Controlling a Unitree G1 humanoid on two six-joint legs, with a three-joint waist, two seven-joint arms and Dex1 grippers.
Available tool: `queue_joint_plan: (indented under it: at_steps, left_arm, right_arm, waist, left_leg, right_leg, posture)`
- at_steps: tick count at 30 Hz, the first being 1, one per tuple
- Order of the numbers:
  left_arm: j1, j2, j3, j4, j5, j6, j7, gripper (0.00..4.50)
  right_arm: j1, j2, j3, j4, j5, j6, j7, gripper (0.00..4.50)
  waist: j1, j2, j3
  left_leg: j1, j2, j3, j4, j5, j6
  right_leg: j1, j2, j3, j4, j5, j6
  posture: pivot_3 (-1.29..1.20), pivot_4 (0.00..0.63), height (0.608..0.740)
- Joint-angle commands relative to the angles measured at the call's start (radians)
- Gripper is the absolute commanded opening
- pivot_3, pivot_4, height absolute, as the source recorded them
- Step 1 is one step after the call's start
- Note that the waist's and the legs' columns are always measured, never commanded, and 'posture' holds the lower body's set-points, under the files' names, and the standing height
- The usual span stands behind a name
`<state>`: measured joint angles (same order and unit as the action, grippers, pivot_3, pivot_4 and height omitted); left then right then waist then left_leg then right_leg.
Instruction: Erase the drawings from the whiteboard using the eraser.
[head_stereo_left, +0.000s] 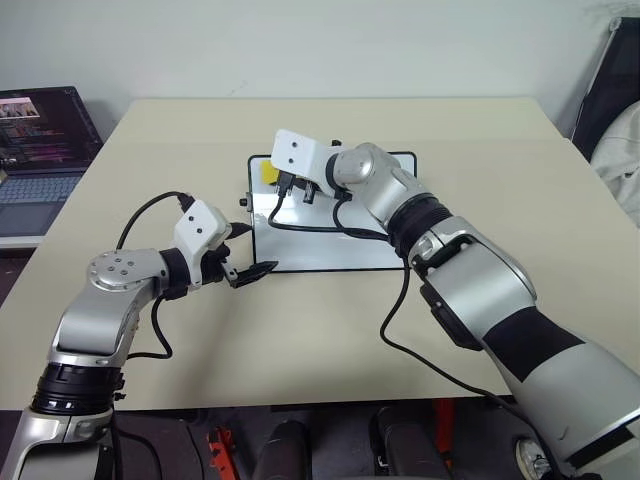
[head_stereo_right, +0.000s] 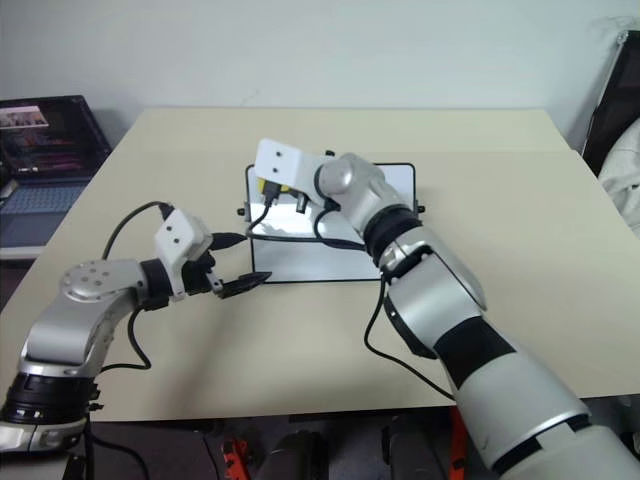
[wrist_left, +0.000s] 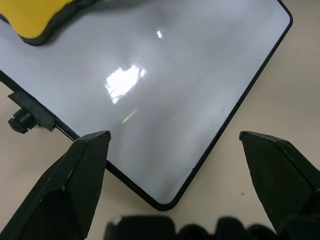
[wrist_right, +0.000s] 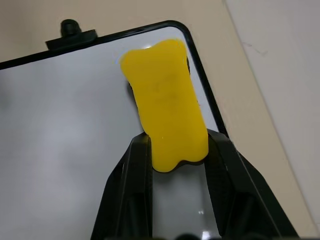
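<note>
Eraser (wrist_right: 167, 105) first: the yellow block sits pinched at its near end between the two black fingers of the right claw (wrist_right: 175, 150), its dark underside pressed on the whiteboard (head_stereo_left: 330, 250) close to a rounded corner by the black frame and a small knob (wrist_right: 72, 31). Only that end is held, so a hard sideways stroke could twist the block out of the fingers or tip it onto an edge, leaving streaks. Running past the frame could catch the block on the rim and knock it loose.

Left claw (wrist_left: 172, 145) stands open, its fingers spread on either side of the board's near corner, not clamping it. Should the rubbing drag the glossy board across the tan surface (head_stereo_left: 450, 130), nothing firm stops it from sliding or turning.

No red or purple drawings are visible on the bare white parts; any left may lie under the eraser or arm. A laptop (head_stereo_left: 40, 140) sits well apart at the surface's left.
</note>
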<state>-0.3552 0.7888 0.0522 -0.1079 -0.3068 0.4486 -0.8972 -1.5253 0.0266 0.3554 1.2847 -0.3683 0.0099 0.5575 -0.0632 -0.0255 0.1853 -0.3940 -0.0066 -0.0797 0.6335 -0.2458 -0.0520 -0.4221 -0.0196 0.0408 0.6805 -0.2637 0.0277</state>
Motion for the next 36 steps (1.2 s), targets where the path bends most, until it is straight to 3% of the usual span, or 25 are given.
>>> queue_joint_plan:
  at_steps: [1, 4, 11, 19, 25, 36]
  left_arm:
    - [-0.009, 0.001, 0.013, -0.016, 0.002, -0.018, 0.001, 4.5]
    - [-0.008, 0.0, 0.014, -0.018, 0.001, -0.017, 0.002, 4.5]
    - [0.0, -0.001, 0.018, -0.027, 0.001, -0.015, 0.006, 4.5]
    - [0.001, -0.002, 0.02, -0.031, -0.002, -0.015, 0.013, 4.5]
    - [0.007, -0.005, 0.018, -0.041, -0.003, -0.011, 0.018, 4.5]
    - [0.014, -0.01, 0.019, -0.05, -0.002, -0.01, 0.027, 4.5]
  right_arm:
    - [-0.002, 0.003, 0.026, -0.001, -0.026, 0.004, 0.082, 1.09]
    - [0.007, 0.01, 0.035, -0.007, -0.027, 0.0, 0.127, 1.09]
    - [-0.048, 0.002, -0.041, 0.011, 0.009, 0.009, -0.078, 1.09]
    - [0.009, 0.002, 0.044, 0.019, -0.055, 0.005, 0.124, 1.09]
    - [-0.044, -0.003, -0.039, 0.023, -0.012, 0.01, -0.08, 1.09]
    - [-0.018, 0.021, -0.052, 0.045, 0.01, 0.092, 0.152, 1.07]
  waist:
    - [0.0, 0.0, 0.0]
    - [-0.001, 0.0, 0.0]
    - [0.0, 0.0, 0.0]
    - [-0.001, 0.0, 0.0]
    - [-0.001, 0.0, 0.0]
    - [-0.001, 0.0, 0.0]
  left_leg:
    - [0.0, 0.0, 0.0, 0.0, 0.0, 0.0]
    - [0.0, 0.0, 0.0, 0.0, 0.0, 0.0]
    - [0.0, 0.0, 0.0, 0.001, 0.0, 0.0]
    - [0.001, 0.0, 0.0, 0.001, 0.0, 0.0]
    - [0.001, 0.0, -0.001, 0.002, 0.0, 0.0]
    - [0.001, 0.0, 0.0, 0.002, 0.0, 0.0]
  right_leg:
    - [0.0, 0.0, 0.0, 0.0, 0.0, 0.0]
    - [0.0, 0.0, 0.0, 0.0, 0.0, 0.0]
    - [0.0, 0.0, 0.0, 0.001, 0.0, 0.0]
    - [0.001, 0.0, 0.0, 0.001, 0.0, 0.0]
    - [0.001, 0.0, 0.0, 0.002, 0.0, 0.0]
    - [0.001, 0.001, 0.0, 0.002, 0.0, 0.0]
  posture:
    - [0.0, 0.15, 0.74]
    - [0.0, 0.15, 0.74]
    - [0.0, 0.15, 0.74]
    - [0.0, 0.15, 0.74]
    - [0.0, 0.15, 0.74]
    - [0.0, 0.15, 0.74]
